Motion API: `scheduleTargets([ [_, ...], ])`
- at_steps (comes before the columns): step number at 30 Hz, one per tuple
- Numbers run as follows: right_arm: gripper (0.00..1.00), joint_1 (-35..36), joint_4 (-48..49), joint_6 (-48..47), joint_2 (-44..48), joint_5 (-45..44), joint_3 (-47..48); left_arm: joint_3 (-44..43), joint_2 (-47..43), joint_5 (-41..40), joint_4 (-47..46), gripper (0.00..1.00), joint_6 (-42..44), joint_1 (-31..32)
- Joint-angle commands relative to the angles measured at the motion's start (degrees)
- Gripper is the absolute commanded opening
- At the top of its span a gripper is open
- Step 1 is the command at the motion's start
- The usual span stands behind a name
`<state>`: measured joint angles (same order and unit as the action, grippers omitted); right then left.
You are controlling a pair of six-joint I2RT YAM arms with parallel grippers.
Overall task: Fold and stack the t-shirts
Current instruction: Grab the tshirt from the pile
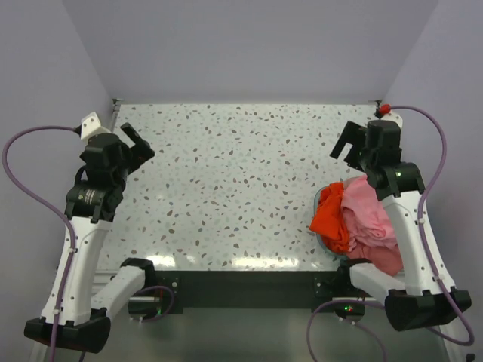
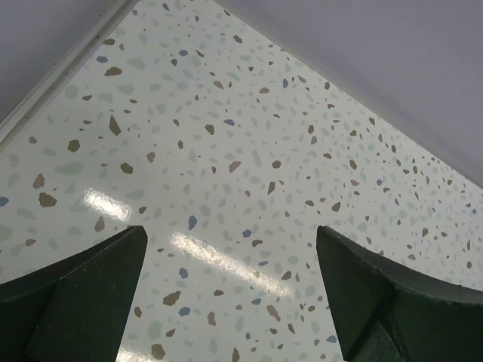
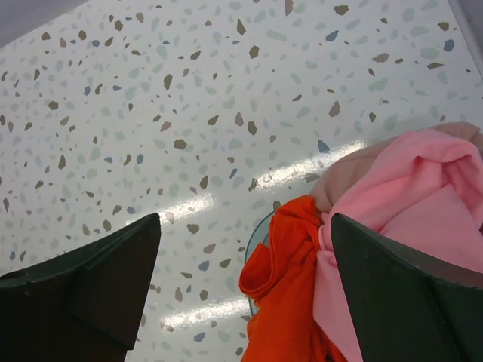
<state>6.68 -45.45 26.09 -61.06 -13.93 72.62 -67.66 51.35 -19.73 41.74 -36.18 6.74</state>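
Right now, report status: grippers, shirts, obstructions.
Left gripper open, empty. Right gripper open, empty, beside the t-shirts. All crumpled in the basket, none folded. Nothing blocking them.

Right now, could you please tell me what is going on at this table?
Nothing is being handled yet. The left pincer and the right pincer hover open and empty over the speckled white table. The bright orange-red cloth t-shirt, the light pink one and a darker salmon-pink one lie crumpled together, unfolded, in a pale teal round basket beside the right arm.
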Motion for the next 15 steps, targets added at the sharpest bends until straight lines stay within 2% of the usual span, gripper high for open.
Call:
scheduleTargets([
  [1,0.99,-0.17,2.21,-3.23,2.25,2.60,0.68,0.07,-0.90,0.13,-0.60,1.00,0.76,-0.33],
  [4,0.99,-0.17,0.81,-3.76,1.74,2.68,1.90,0.68,-1.34,0.83,-1.04,1.00,1.11,-0.33],
  [10,0.99,-0.17,-10.79,-3.49,-8.01,5.93,10.43,2.53,-2.13,2.24,-1.66,1.00,1.29,-0.41],
  [13,0.99,-0.17,-18.07,-0.87,-11.45,-4.31,13.94,4.89,-3.01,3.73,-2.80,1.00,1.64,-0.41],
  [14,0.99,-0.17,-21.83,0.88,-11.80,-12.61,14.39,5.43,-3.19,4.08,-3.41,1.00,1.82,-0.33],
  [15,0.99,-0.26,-23.18,1.68,-11.46,-15.22,14.39,5.95,-3.28,4.69,-3.76,1.00,1.91,-0.41],
])
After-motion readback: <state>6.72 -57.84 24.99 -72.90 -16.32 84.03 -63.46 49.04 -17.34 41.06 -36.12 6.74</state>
